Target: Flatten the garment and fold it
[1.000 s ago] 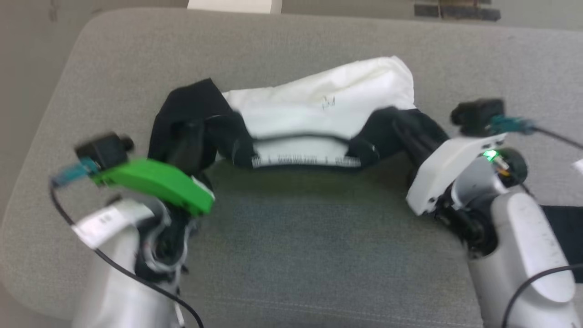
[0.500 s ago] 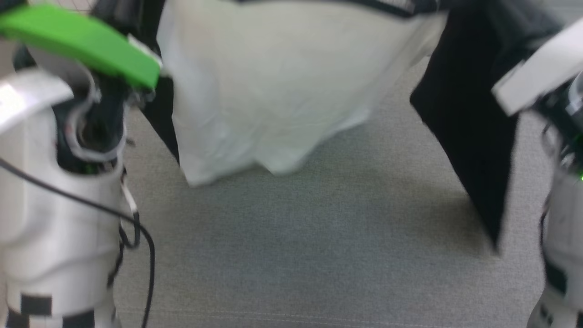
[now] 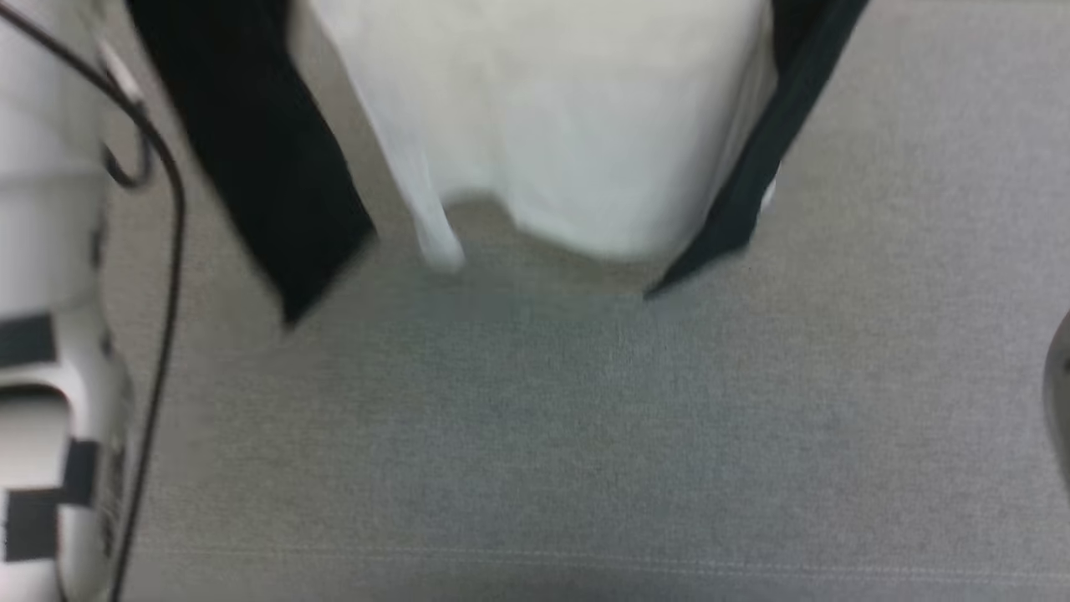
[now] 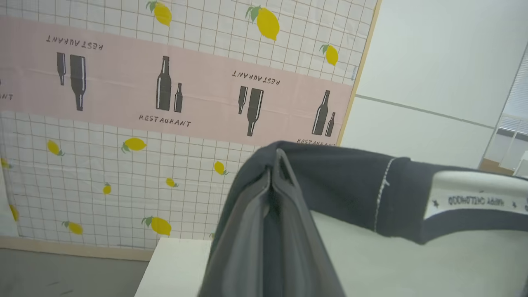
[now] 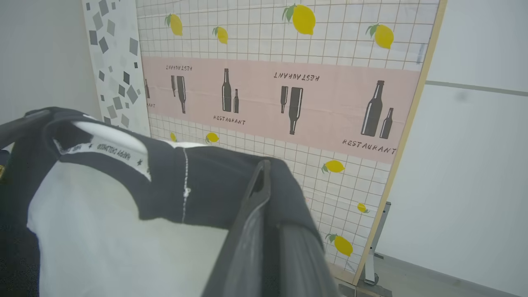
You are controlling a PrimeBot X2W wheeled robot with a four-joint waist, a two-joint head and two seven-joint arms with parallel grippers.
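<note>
At the left, the left gripper (image 4: 275, 161) has its jaws closed on a black shoulder of the garment (image 3: 568, 125). The shirt hangs spread between both arms above the grey upholstered surface (image 3: 585, 435), with a black sleeve on either side of the white body. At the right, the right gripper (image 5: 264, 177) has its jaws clamped on the other black shoulder, beside the lettered neckband (image 5: 107, 152).

Soft matt cloth garment (image 3: 568, 125); coarse woven grey fabric covering the tabletop (image 3: 535, 435); smooth glossy white plastic arm shell (image 3: 42, 209)
</note>
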